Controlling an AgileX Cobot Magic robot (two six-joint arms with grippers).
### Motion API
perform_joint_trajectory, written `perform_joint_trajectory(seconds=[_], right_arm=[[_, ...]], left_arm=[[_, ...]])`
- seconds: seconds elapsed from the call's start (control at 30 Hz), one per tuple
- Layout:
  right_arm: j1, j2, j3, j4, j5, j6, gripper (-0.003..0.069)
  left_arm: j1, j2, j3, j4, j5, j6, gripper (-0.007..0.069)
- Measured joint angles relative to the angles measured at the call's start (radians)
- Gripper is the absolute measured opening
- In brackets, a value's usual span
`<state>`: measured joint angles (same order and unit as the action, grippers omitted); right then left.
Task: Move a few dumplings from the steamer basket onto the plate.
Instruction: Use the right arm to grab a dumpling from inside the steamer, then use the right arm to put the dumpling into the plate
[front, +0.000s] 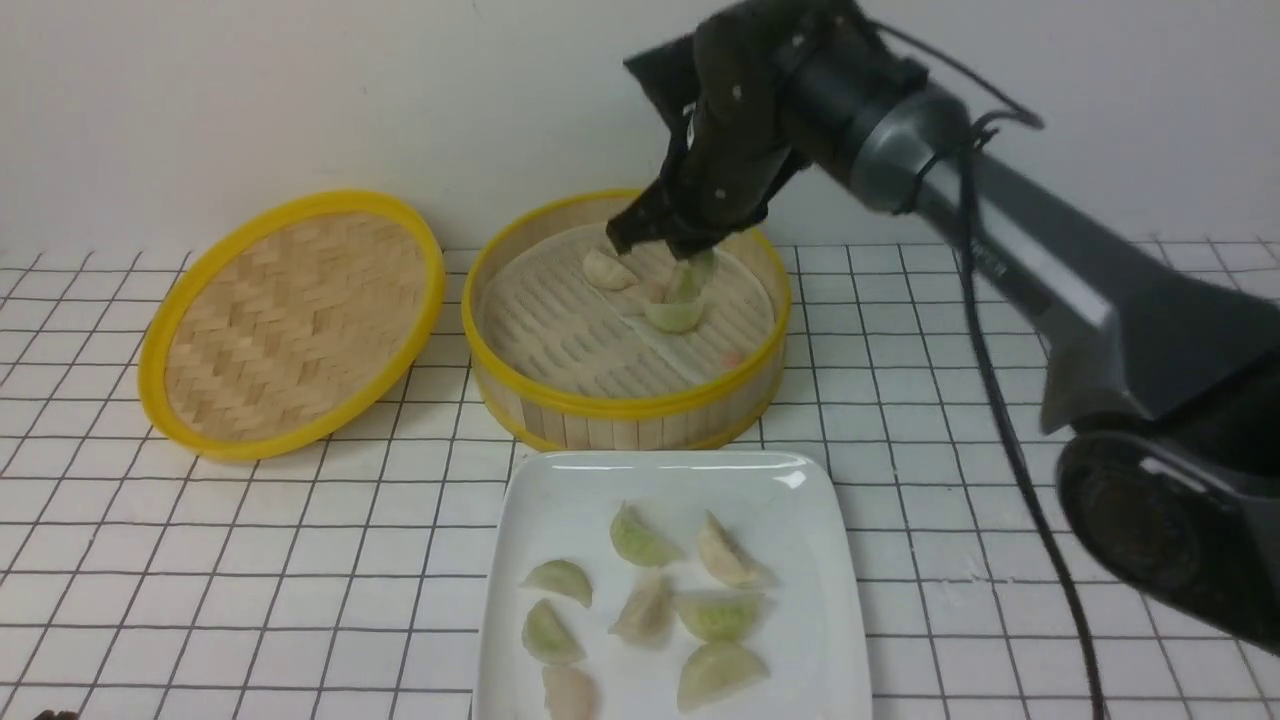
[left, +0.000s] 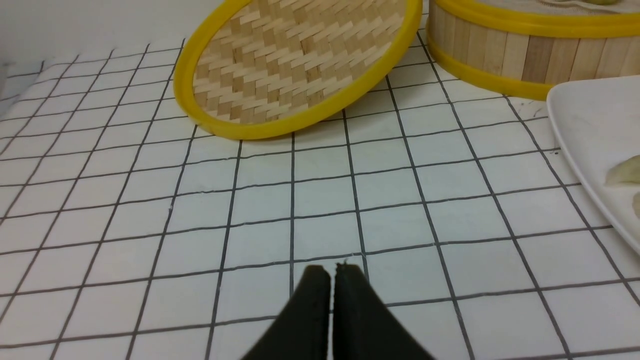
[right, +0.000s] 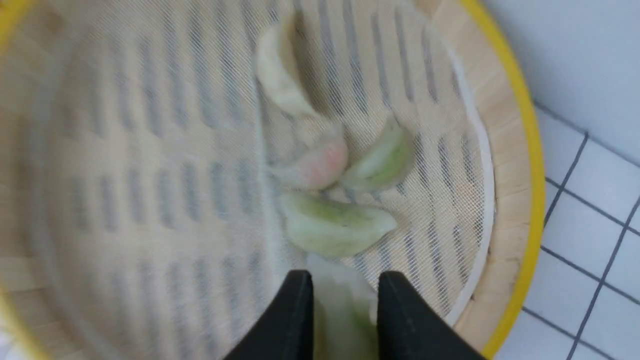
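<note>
The steamer basket (front: 620, 405) stands at the back centre of the table. My right gripper (front: 682, 250) reaches down into it and is shut on a pale green dumpling (right: 345, 310) that fills the gap between its fingers. On the liner beside it lie other dumplings: a green one (right: 335, 227), a pinkish one (right: 315, 167), another green one (right: 382, 160) and a cream one (front: 608, 270). The white plate (front: 560, 480) sits in front of the basket with several dumplings (front: 640, 540) on it. My left gripper (left: 332, 272) is shut and empty, low over the table.
The woven, yellow-rimmed lid (front: 290, 320) leans tilted to the left of the basket. A white tablecloth with a black grid (front: 300, 560) covers the table. A pale wall rises just behind the basket.
</note>
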<state>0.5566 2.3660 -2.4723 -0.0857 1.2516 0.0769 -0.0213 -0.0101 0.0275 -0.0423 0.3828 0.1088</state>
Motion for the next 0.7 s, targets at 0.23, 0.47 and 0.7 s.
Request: perform_joint_trajectory(seconds=[0.23,0.47,0.7], right_arm=[[0.042,-0.298,0.406,0.184,0.000,-0.026,0.0143],[0.087,-0.312,0.678,0.259,-0.001,-0.033,0.0143],[0.100,-0.231,0.705,0.276,-0.012,-0.038,0.0195]], left_arm=[[0.000,0.000,0.000,0.000,0.000,0.000,-0.0006],[0.000,0.000,0.000,0.000,0.000,0.000,-0.0006],[0.000,0.000,0.000,0.000,0.000,0.000,-0.0006]])
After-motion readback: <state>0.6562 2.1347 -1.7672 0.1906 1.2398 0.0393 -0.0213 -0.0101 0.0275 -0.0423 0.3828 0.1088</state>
